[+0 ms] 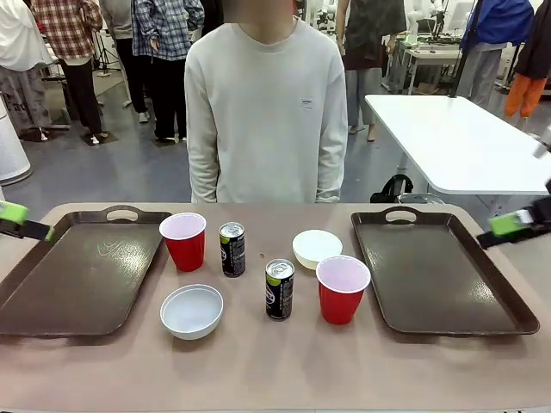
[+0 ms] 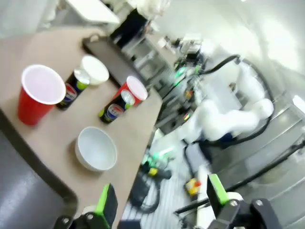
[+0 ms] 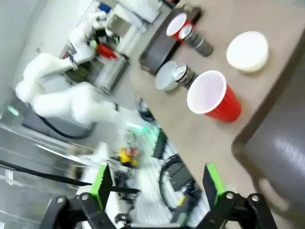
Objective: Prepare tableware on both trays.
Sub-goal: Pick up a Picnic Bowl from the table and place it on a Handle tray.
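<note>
Between the dark brown plastic trays (image 1: 77, 284) (image 1: 448, 275), red plastic cups (image 1: 184, 241) (image 1: 342, 290), white round bowls (image 1: 191, 310) (image 1: 317, 248) and small dark cans (image 1: 232, 249) (image 1: 279, 289) cluster mid-table awaiting distribution; left gripper (image 2: 161, 198) and right gripper (image 3: 157, 183) hang wide open, empty.

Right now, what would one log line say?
left gripper open | right gripper open | cups, bowls, cans on table between trays | person standing opposite

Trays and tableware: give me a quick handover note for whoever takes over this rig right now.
Left gripper: open, empty, at the left tray's outer edge.
Right gripper: open, empty, at the right tray's outer edge.
Both trays bare. On the table between them: left red cup, right red cup, near bowl, far bowl, far can, near can, all upright.
Done: nothing placed.
Left: everything, probably one cup, bowl and can per tray.
</note>
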Robot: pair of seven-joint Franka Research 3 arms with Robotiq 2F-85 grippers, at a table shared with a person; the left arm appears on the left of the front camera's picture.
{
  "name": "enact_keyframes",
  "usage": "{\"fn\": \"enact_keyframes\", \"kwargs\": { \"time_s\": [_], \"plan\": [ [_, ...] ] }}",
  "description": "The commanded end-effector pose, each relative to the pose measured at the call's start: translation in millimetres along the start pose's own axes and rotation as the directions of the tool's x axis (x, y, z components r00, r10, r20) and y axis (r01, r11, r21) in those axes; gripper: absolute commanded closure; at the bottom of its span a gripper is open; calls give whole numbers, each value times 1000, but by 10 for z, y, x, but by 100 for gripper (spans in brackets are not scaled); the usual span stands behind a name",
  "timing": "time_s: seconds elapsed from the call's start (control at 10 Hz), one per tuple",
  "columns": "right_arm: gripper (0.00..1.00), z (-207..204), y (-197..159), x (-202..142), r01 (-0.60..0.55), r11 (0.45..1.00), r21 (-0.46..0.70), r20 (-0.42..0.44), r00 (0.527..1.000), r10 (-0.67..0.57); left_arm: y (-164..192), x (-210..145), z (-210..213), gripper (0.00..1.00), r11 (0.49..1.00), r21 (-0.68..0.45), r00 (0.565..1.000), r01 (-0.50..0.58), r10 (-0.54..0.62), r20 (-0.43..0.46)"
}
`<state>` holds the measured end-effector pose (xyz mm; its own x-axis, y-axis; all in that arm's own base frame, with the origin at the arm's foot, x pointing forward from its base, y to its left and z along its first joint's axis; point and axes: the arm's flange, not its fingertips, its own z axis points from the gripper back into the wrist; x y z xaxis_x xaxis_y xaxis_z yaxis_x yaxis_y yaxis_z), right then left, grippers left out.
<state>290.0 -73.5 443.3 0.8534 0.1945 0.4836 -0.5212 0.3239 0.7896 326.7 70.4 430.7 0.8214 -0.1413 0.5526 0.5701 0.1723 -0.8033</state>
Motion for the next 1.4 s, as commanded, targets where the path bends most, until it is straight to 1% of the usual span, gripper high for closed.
{"fn": "enact_keyframes", "kwargs": {
  "time_s": [0.0,0.2,0.3,0.5,0.7,0.8,0.9,1.1,1.2,1.3],
  "plan": [
    [0,-33,-154,-136,73,997,22,-2,997,-73,111,-14,249,0,995,43,994,-86,83,66],
    [0,96,-117,-273,78,997,0,52,996,-78,107,-52,554,0,971,170,985,-166,156,70],
    [0,135,-104,-319,115,993,-34,95,989,-111,64,-51,649,0,955,226,981,-191,177,81],
    [0,156,-36,-368,108,993,-39,110,989,-103,7,-4,683,0,935,289,979,-205,197,56],
    [0,175,-19,-381,134,988,-73,129,984,-123,2,13,677,0,908,364,977,-208,214,26],
    [0,153,7,-380,144,987,-76,157,979,-131,-52,9,720,0,899,387,977,-206,213,24],
    [0,175,6,-378,167,982,-90,183,972,-149,-18,15,697,0,895,398,977,-202,211,21],
    [0,145,37,-381,161,980,-119,174,975,-139,-52,7,734,0,882,432,979,-188,201,16],
    [0,440,-76,-223,142,986,-87,147,981,-128,-4,42,746,0,906,379,980,-189,197,17],
    [0,440,-76,-223,142,986,-87,147,981,-128,-4,42,746,0,906,379,980,-189,197,17]
  ]
}}
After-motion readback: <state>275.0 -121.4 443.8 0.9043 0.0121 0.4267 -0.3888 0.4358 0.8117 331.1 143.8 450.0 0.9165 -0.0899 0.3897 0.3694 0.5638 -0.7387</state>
